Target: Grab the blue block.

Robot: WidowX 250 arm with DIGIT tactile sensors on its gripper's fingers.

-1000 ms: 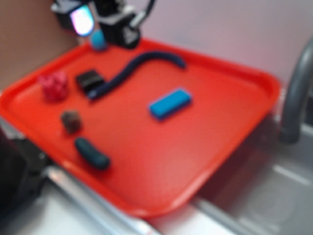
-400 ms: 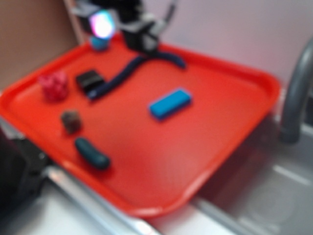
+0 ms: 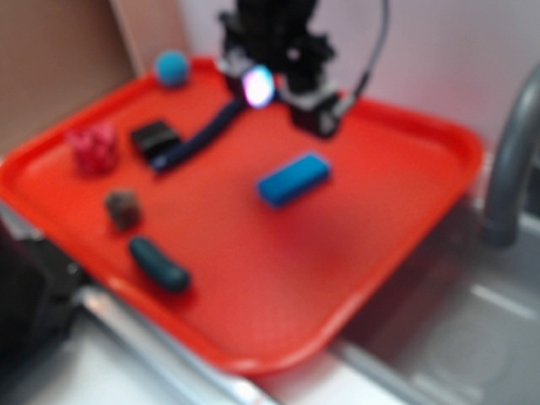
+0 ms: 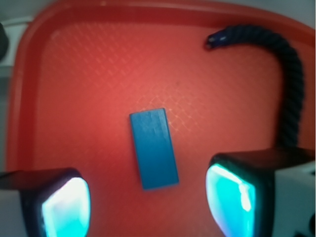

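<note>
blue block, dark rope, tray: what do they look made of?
Blue block: probably painted wood or hard plastic; flat matte faces, crisp edges, faint grain-like streaks. Dark rope: braided fibre; woven bumps along its curve. Tray: moulded red plastic; crosshatch embossing, raised smooth rim.

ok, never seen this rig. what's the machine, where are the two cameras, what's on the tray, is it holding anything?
It is a small robot arm with a two-fingered hand. One picture is taken from outside, looking down on an orange tray; the other comes from a camera on the wrist, looking down between the fingers. On the tray lie the blue block, a dark rope, a light-blue ball, a pink lump, a black piece, a small brown thing and a dark green oblong. The hand is open above the block, holding nothing.
</note>
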